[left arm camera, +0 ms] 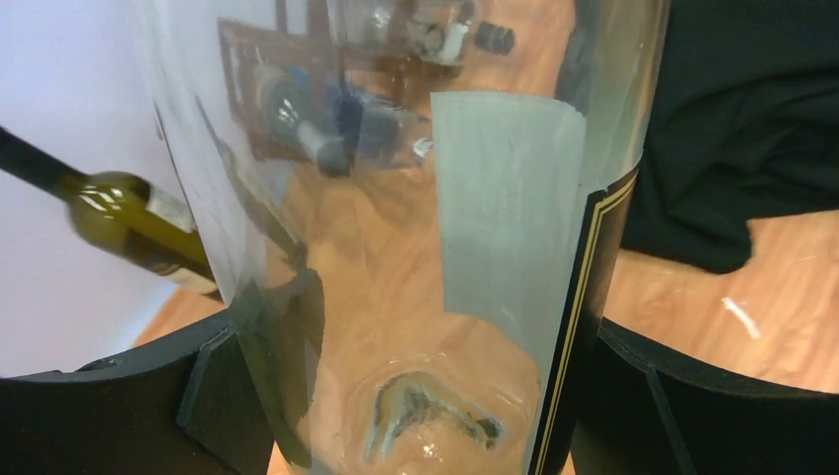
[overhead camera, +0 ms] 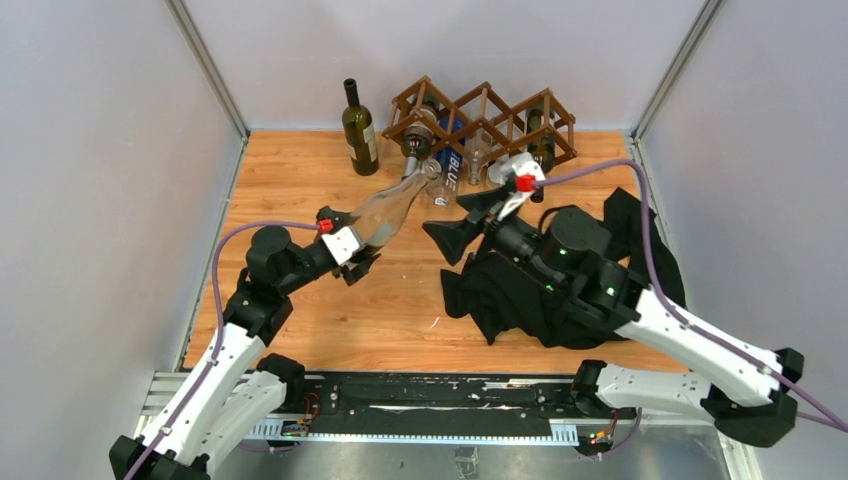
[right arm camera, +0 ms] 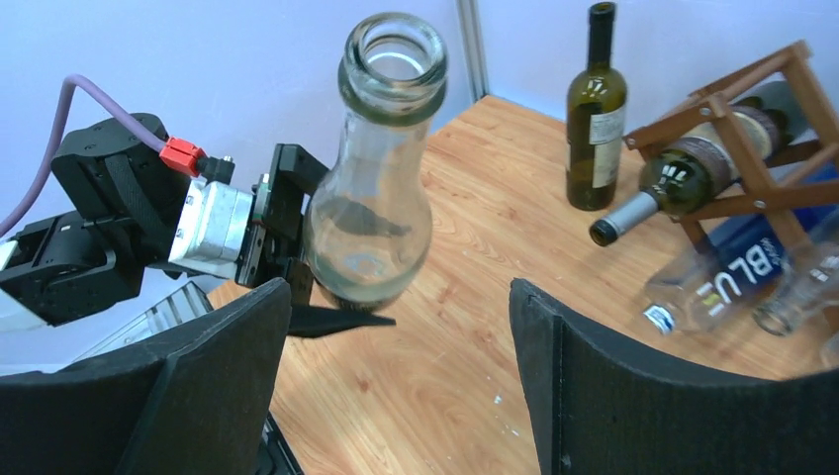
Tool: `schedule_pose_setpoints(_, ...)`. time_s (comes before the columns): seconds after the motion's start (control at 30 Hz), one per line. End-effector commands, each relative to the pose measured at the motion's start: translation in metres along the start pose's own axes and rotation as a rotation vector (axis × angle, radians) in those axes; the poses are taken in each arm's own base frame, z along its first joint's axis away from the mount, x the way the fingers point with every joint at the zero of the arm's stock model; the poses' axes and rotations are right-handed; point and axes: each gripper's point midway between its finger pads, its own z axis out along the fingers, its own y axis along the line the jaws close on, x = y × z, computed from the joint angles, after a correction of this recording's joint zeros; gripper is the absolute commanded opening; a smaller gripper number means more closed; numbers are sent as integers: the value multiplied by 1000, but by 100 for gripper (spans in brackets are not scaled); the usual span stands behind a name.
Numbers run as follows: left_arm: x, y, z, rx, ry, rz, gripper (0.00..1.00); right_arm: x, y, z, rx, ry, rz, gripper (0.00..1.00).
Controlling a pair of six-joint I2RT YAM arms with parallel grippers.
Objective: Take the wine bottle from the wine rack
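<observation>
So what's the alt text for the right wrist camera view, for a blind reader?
A clear glass bottle, mouth toward the camera, is gripped at its base by the left end effector, framed by the open black fingers of the right end effector. Behind stand a dark green wine bottle and a brown wooden lattice rack holding bottles.

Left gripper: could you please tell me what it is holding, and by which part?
The left gripper grips the clear glass bottle around its lower body, near the base. The right gripper is open near the neck, holding nothing.
</observation>
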Motion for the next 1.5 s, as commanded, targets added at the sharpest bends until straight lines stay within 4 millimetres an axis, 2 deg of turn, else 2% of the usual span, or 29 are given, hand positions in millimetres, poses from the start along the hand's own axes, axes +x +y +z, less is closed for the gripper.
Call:
schedule_pose_setpoints(0.0,-76,8,-7,15,-225,-61,0,-36,18,22,-67,-109,10,84)
schedule_pose_setpoints(0.17,-74,0,-7,46,-222,-111,0,-48,28,46,-87,-135,25,84)
schedule_pose_setpoints(0.4,-71,-8,-7,80,-222,-158,0,-43,32,75,-90,-120,62,79)
schedule_pose_setpoints(0.67,-64,-24,-10,133,-222,-169,0,-40,28,90,-74,-109,99,48)
schedule_pose_setpoints(0.77,-62,-26,-11,139,-223,-157,0,-40,27,96,-70,-101,96,48)
schedule_pose_setpoints(0.9,-61,-28,-13,137,-226,-149,0,-40,26,101,-60,-99,97,54)
schedule_pose_setpoints(0.97,-60,-27,-13,134,-222,-154,0,-39,29,102,-72,-95,95,41)
schedule_pose_setpoints(1.03,-58,-27,-12,129,-213,-164,0,-37,28,102,-69,-87,92,6)
schedule_pose_setpoints(1.07,-57,-26,-12,125,-206,-174,14,-36,26,103,-56,-79,90,0)
schedule_pose_setpoints(1.1,-56,-26,-12,124,-195,-189,44,-35,24,102,-47,-71,83,0)
schedule_pose_setpoints(1.13,-51,-29,-12,139,-168,-207,91,-32,22,102,-39,-55,73,0)
schedule_pose_setpoints(1.17,-50,-32,-12,154,-151,-218,98,-32,21,101,-33,-51,64,0)
schedule_pose_setpoints(1.2,-48,-34,-12,170,-134,-236,99,-30,20,101,-29,-44,55,0)
schedule_pose_setpoints(1.3,-51,-42,-13,223,-111,-299,100,-28,19,100,-29,-28,28,0)
schedule_pose_setpoints(1.47,-76,-37,-12,225,-177,-443,100,-21,27,107,-64,6,32,0)
